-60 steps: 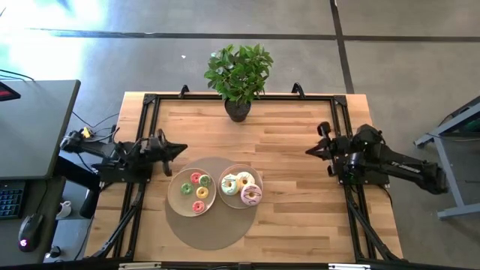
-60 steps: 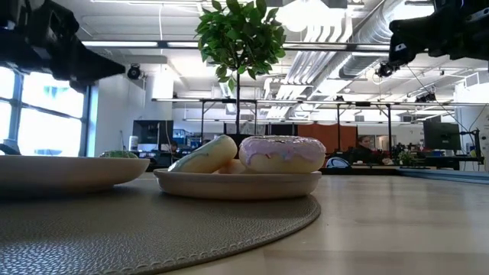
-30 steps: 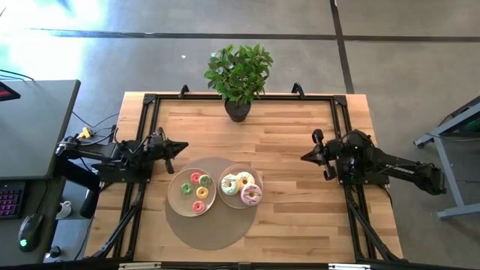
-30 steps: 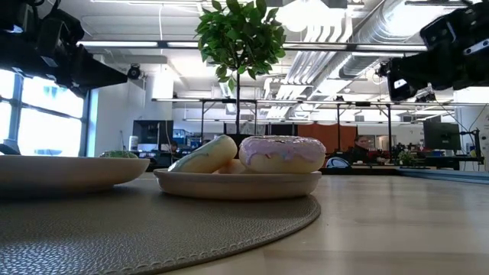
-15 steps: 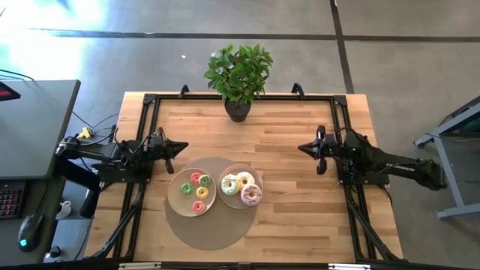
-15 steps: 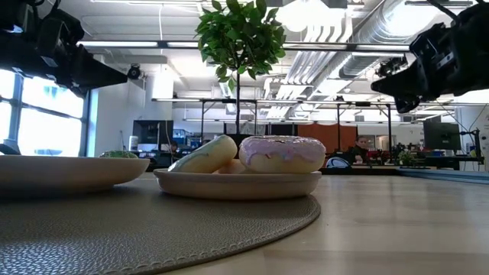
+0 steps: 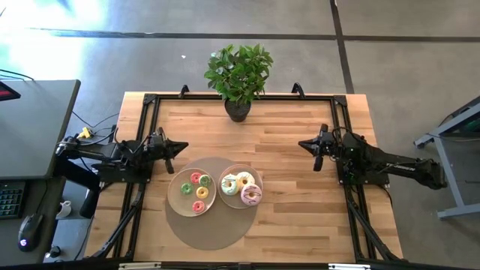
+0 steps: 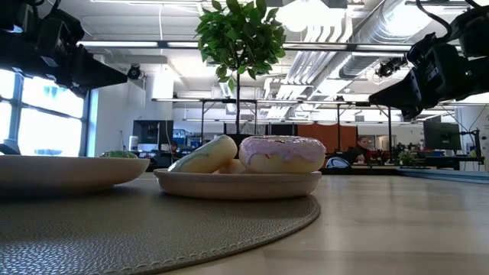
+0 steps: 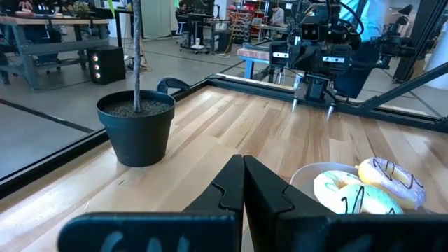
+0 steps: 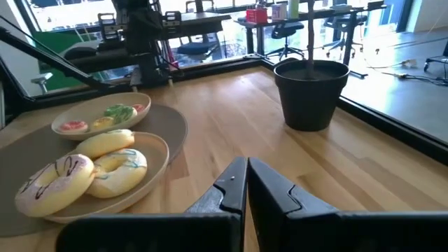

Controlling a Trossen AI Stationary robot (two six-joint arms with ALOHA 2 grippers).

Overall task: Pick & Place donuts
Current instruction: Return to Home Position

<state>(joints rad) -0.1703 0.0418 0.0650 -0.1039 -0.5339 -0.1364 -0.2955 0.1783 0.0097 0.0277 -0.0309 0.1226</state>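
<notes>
High view: donuts (image 7: 250, 195) all plated, so the left claw (image 7: 181, 147) and right claw (image 7: 303, 144) (both pressed together, empty) should retreat level, clear of the plant (image 7: 238, 71).

The low view's edge cuts off the shallow round beige plate (image 8: 69, 171). Its rim hides the small green ring donut (image 8: 118, 154) except its top.
</notes>
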